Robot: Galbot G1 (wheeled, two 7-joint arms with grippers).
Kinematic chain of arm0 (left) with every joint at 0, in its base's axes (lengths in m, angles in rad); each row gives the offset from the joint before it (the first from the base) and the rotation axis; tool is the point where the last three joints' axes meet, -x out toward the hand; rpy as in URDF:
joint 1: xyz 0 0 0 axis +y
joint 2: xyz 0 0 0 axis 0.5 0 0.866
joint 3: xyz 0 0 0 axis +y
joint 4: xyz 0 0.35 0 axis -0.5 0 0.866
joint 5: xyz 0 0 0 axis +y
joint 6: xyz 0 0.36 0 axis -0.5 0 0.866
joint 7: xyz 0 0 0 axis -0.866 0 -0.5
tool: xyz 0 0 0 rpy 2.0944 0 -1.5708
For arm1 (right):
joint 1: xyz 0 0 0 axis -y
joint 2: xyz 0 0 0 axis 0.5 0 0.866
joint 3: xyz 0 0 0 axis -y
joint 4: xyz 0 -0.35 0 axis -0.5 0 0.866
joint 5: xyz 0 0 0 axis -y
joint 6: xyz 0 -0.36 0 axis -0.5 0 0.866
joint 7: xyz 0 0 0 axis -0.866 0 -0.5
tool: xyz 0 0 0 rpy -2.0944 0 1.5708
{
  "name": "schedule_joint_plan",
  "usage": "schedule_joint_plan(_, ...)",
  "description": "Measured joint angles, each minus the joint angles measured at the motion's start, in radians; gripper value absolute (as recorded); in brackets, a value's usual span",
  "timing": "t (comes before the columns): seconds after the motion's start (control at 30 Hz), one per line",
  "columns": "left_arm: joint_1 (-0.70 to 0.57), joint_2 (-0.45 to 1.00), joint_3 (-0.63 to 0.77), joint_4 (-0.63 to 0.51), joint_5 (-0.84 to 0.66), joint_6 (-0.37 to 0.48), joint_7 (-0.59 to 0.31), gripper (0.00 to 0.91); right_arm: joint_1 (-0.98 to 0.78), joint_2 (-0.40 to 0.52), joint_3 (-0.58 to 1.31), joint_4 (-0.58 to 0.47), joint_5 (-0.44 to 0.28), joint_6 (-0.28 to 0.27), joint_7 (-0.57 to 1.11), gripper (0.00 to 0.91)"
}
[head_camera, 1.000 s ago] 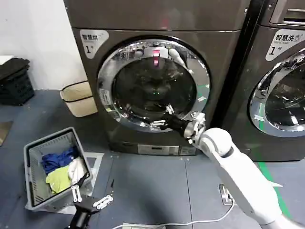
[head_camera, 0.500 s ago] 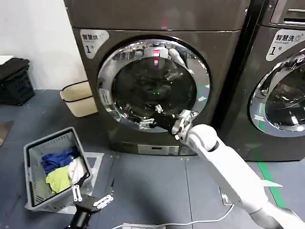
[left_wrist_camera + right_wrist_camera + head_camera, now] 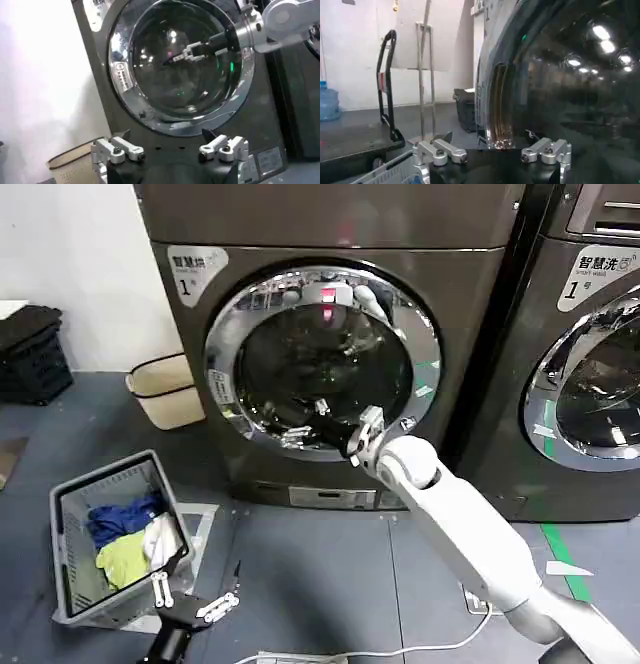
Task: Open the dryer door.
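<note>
Chrome-ringed dryer door [image 3: 322, 362] shut | right hand [image 3: 305, 424] spread apart, against its lower glass

Blue-grey floor [image 3: 320, 564] — the dryer [image 3: 330, 344], a grey laundry basket [image 3: 115, 534] and a beige bin [image 3: 165, 389] stand on it.

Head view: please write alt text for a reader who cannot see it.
The right gripper, fingers open, reaches across the lower glass of the closed dryer door. The left gripper waits open in the air beside a laundry basket.
</note>
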Motion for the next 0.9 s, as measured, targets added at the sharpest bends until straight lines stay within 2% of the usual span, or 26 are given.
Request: schedule_joint_plan(0.9,0.0,-0.004,0.005,-0.003,0.002,0.004,0.001,0.907,0.089,0.134,-0.063,-0.133,-0.024,-0.004,0.029,0.907)
